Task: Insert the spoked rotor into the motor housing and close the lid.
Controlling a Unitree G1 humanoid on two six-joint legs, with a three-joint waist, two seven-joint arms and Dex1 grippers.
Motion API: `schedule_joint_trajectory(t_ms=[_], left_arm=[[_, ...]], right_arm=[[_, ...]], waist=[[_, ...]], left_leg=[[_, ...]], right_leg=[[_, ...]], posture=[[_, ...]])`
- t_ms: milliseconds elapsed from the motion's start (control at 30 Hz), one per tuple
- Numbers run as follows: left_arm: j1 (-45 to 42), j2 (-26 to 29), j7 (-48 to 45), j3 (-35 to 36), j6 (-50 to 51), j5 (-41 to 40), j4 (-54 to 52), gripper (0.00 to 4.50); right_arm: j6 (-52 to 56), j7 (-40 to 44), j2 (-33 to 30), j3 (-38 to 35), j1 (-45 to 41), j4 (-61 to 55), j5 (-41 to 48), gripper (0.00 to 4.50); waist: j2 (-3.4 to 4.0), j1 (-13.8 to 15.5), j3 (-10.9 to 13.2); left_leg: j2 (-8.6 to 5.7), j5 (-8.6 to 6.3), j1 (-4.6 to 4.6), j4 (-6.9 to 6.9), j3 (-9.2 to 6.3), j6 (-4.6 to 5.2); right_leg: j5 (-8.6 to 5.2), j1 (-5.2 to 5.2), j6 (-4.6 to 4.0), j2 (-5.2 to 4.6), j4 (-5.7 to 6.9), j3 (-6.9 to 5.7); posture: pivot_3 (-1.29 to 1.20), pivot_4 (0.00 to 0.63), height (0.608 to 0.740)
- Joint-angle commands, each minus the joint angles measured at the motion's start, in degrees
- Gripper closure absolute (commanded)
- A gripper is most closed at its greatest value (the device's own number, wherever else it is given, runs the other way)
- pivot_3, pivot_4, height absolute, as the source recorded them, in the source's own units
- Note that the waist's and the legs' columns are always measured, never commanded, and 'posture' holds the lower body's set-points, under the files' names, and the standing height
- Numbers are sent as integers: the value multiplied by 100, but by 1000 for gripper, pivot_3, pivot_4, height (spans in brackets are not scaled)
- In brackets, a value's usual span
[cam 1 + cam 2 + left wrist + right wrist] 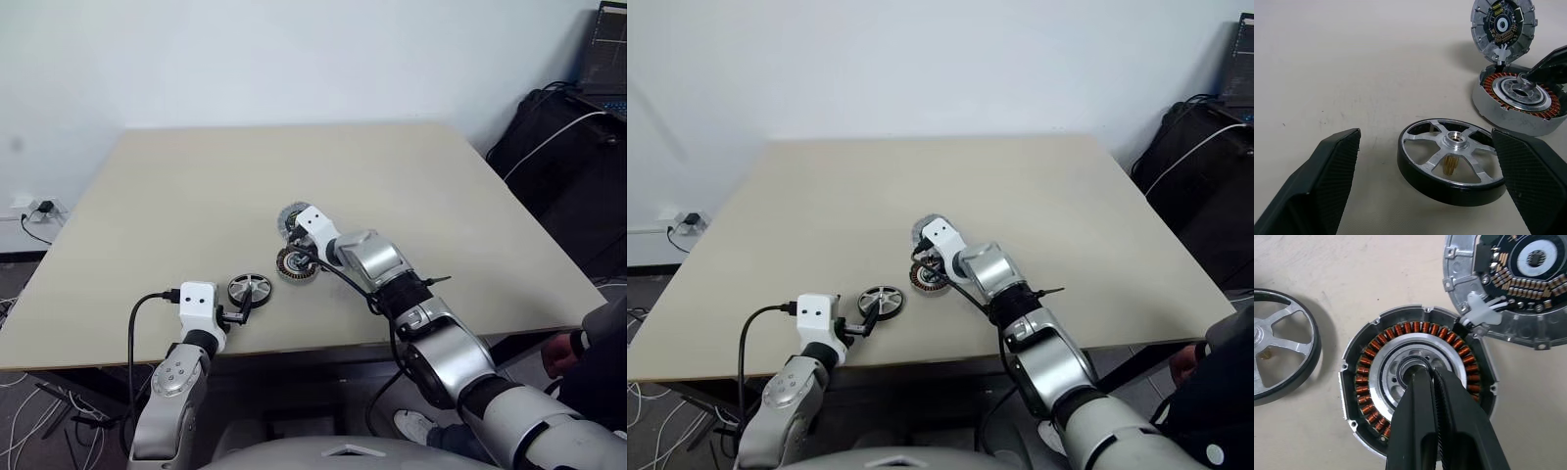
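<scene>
Spread wide at lower left, the left gripper (241,311) flanks the spoked rotor (249,288), ready to grasp. Mid-frame, the clenched right gripper (1426,373) holds a small metal ring over the motor housing (1415,387); its lid (1518,284) lies open behind.

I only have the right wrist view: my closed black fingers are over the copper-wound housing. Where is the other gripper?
Observer: The left gripper sits near the table's front edge, its jaws wide open on either side of the silver spoked rotor with the dark rim, which lies flat on the table.
Operator: Is it touching that wheel?
Observer: One finger looks very close to the rim; I cannot tell about contact.
Operator: And the lid, flat or raised?
Observer: The round grey lid with the circuit face stands tilted up behind the copper-wound motor housing, joined by a white connector.
Operator: My fingertips?
Observer: The right gripper points at the housing's centre bore.
</scene>
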Motion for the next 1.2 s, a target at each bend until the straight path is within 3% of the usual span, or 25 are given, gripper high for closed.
schedule_joint_trajectory(t_ms=[33,1067,1200], left_arm=[[-42,-28,25,-22,-93,-5,-27,0],[-53,-9,40,-9,-124,-1,-16,0],[-53,-5,36,-3,-118,-6,-14,0]], right_arm=[[-47,6,14,-111,-209,5,72,4474],[-322,-15,87,-170,-305,518,105,4474],[-313,-48,97,-212,-311,497,119,3469]], waist=[[0,0,0],[1,-2,1],[1,-3,1]], left_leg=[[0,0,0,0,0,0],[10,0,0,0,0,0],[10,0,0,0,0,0]], right_leg=[[0,0,0,0,0,0],[0,0,0,-1,0,0],[0,0,0,-1,0,0]], posture=[[0,0,740],[0,0,740],[0,0,740]])
